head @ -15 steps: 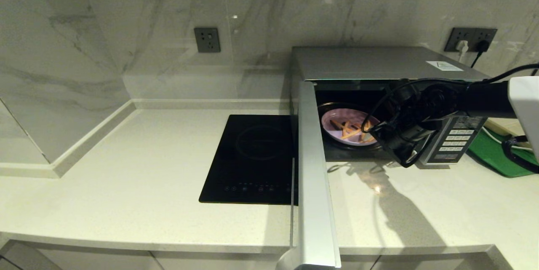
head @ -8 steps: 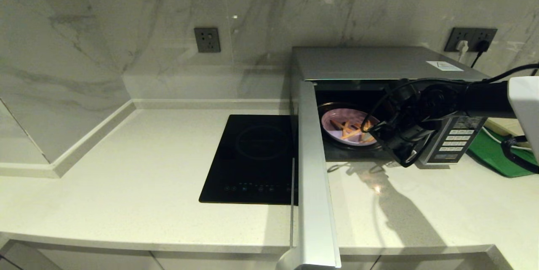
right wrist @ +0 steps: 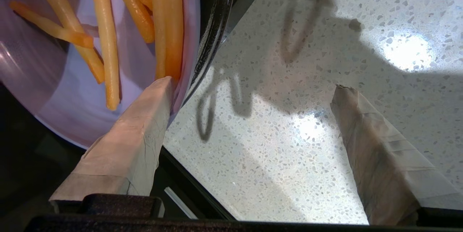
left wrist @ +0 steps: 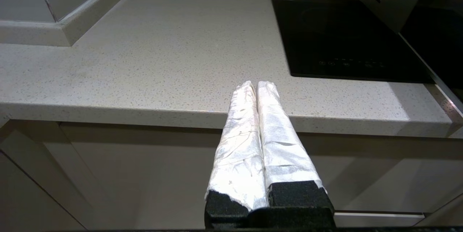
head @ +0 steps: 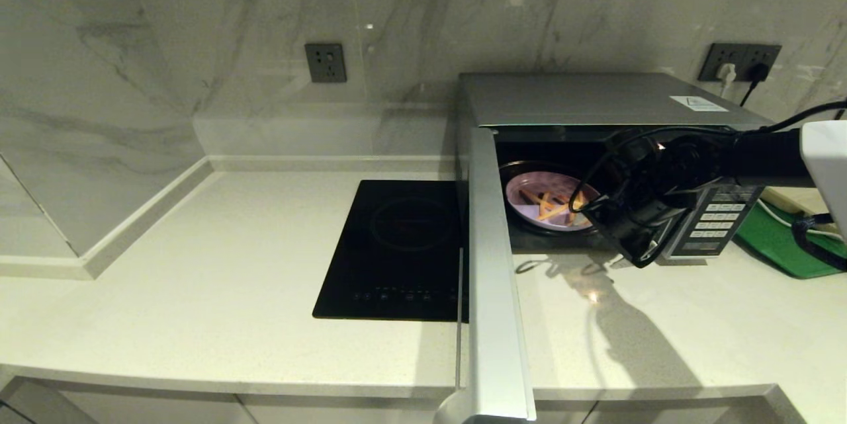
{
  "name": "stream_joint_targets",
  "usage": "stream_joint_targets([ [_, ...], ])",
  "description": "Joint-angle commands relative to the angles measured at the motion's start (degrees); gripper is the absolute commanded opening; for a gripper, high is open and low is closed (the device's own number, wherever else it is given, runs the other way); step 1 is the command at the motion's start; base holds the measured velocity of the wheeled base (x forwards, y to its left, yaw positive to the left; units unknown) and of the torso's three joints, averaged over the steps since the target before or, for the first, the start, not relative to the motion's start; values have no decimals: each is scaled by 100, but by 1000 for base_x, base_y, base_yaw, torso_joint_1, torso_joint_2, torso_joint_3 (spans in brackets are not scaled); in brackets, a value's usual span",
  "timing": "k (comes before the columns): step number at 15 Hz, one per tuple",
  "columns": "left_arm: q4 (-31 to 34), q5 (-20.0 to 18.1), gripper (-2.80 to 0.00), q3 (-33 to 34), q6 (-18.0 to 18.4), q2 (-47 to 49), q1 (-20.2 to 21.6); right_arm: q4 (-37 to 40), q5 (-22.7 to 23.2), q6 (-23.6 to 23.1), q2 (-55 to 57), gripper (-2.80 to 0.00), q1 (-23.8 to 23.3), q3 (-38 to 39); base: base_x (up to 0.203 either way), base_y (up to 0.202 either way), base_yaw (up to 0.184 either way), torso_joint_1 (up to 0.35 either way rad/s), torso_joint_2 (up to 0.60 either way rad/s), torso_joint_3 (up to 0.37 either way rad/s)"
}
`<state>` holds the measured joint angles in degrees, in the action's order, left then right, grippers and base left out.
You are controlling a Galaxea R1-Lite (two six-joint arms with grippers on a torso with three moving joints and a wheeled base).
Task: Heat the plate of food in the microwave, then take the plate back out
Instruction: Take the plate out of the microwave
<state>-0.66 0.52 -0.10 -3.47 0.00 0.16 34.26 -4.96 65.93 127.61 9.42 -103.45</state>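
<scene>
Right wrist | right gripper (right wrist: pixel 251 83) spread wide, empty | plate of food (right wrist: pixel 72 123) under one finger

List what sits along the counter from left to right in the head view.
Black hob → open microwave door → plate of fries inside the microwave → right claw, open at the plate's edge → keypad → green tray.

The right gripper (head: pixel 599 212) hides the plate of food's (head: pixel 539 196) right rim.
</scene>
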Motion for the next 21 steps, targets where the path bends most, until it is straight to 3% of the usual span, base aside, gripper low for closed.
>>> stream_joint_targets([
  [1, -4, 0, -280, 1, -4, 0, 2, 20, -5, 34, -63, 0, 1, 9, 0, 0, 0, 0, 0, 0],
  [21, -4, 0, -280, 1, -4, 0, 2, -103, -14, 34, -26, 0, 7, 176, 0, 0, 0, 0, 0, 0],
])
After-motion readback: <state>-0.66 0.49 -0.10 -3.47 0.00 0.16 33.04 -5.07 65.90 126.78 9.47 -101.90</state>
